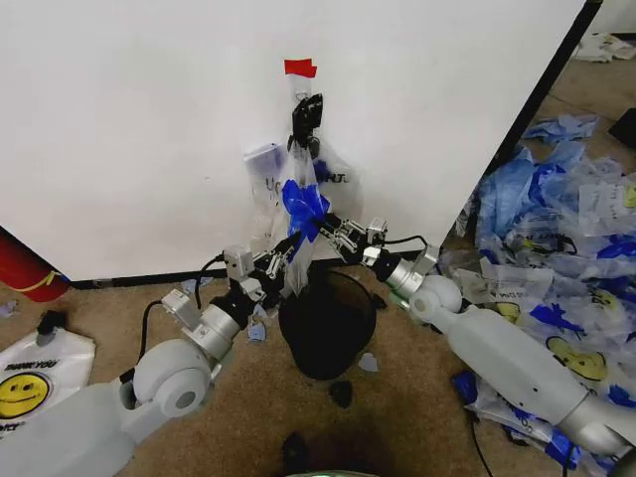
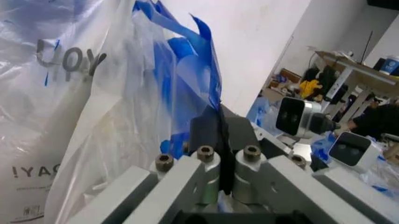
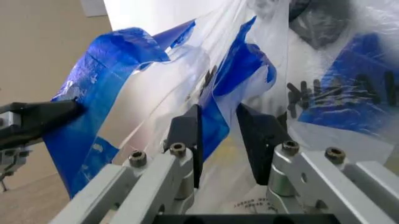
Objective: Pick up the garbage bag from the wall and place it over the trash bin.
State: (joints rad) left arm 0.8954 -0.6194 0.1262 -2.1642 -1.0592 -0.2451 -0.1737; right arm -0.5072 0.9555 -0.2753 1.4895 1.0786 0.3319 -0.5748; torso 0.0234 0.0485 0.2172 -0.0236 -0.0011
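The garbage bag (image 1: 301, 204), see-through with blue streaks, hangs from a black clip (image 1: 306, 112) on the wall (image 1: 139, 129), just under a red tape piece (image 1: 300, 68). Directly beneath it stands the trash bin (image 1: 328, 328), black wire mesh. My left gripper (image 1: 281, 256) reaches the bag's lower part from the left; the left wrist view shows this gripper (image 2: 219, 133) shut on a blue fold of the bag (image 2: 181, 70). My right gripper (image 1: 343, 237) comes in from the right. It (image 3: 221, 135) is closing, with a blue strip of the bag (image 3: 231, 79) between its fingers.
A heap of blue and clear plastic bags (image 1: 566, 229) covers the floor at the right. A red cylinder (image 1: 25, 268) leans at the wall's left base, with an opaque white smiley bag (image 1: 30, 383) in front of it. Small dark scraps (image 1: 341, 393) lie before the bin.
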